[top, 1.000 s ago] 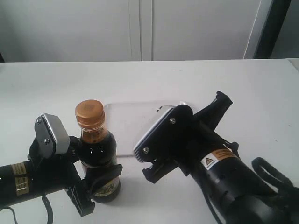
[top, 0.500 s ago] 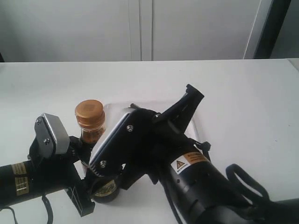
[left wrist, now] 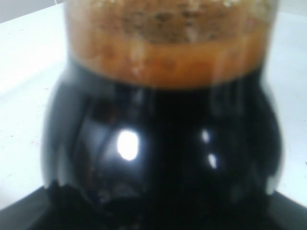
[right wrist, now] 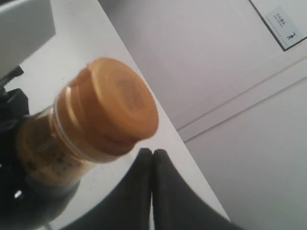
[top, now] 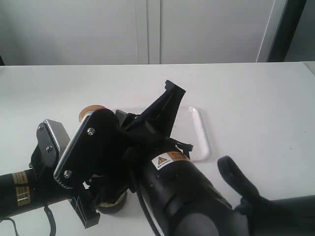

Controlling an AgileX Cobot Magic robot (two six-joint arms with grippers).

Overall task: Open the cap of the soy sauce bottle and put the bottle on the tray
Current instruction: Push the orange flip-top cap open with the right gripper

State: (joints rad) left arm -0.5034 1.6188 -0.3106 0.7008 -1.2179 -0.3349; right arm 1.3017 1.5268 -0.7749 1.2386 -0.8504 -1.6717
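Observation:
The soy sauce bottle (top: 113,200) stands upright on the table just left of the tray (top: 199,132). My left gripper (top: 96,204) is shut on its lower body. In the left wrist view the dark bottle (left wrist: 163,139) fills the frame and hides the jaws. The right arm reaches across in front of the bottle, leaving only a sliver of the orange-gold cap (top: 90,109) showing. My right gripper (top: 173,89) is shut and empty. In the right wrist view its fingertips (right wrist: 152,154) sit right beside the rim of the closed cap (right wrist: 112,108); whether they touch it is unclear.
The white tray's right rim (top: 203,129) shows past the right arm; its left part is hidden. The white table (top: 256,108) runs back to a pale wall with cabinet doors (top: 147,29).
The right arm has swung left across the tray, from the bottle's right side to in front of it, now covering most of the bottle. The left gripper and bottle have stayed put.

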